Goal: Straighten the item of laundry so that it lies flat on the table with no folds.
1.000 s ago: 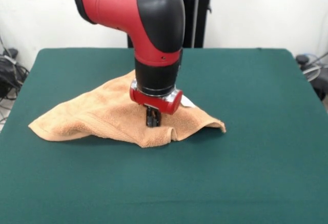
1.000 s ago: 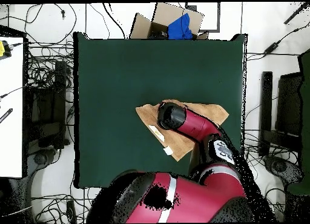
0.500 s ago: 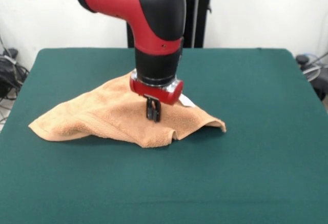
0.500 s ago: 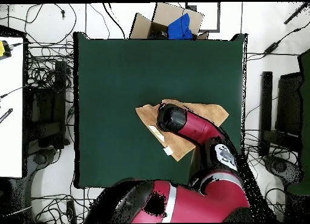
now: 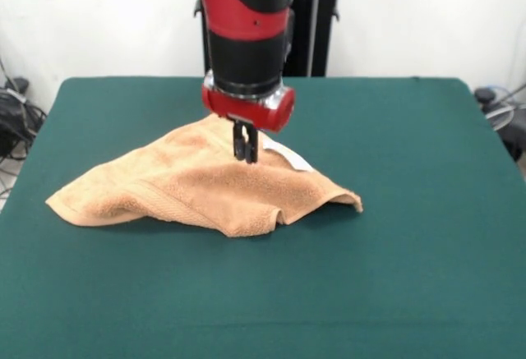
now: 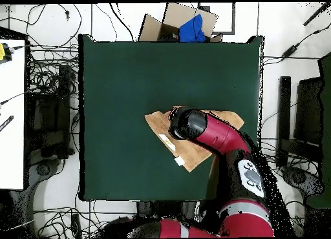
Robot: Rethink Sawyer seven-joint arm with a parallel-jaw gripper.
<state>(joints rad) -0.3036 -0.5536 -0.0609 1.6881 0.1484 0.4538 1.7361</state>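
The orange-tan terry towel (image 5: 201,186) lies crumpled near the middle of the green tabletop (image 5: 411,236), doubled over on itself with a puckered fold at its near edge and a white tag (image 5: 286,154) showing at its far right side. The tool (image 5: 245,155) hangs just above the towel's raised middle, its fingers drawn together and apparently holding nothing, though contact is hard to judge from here. The risk: a pinch taken mid-cloth would lift both layers together, dragging the towel across the felt and deepening the folds instead of opening them.
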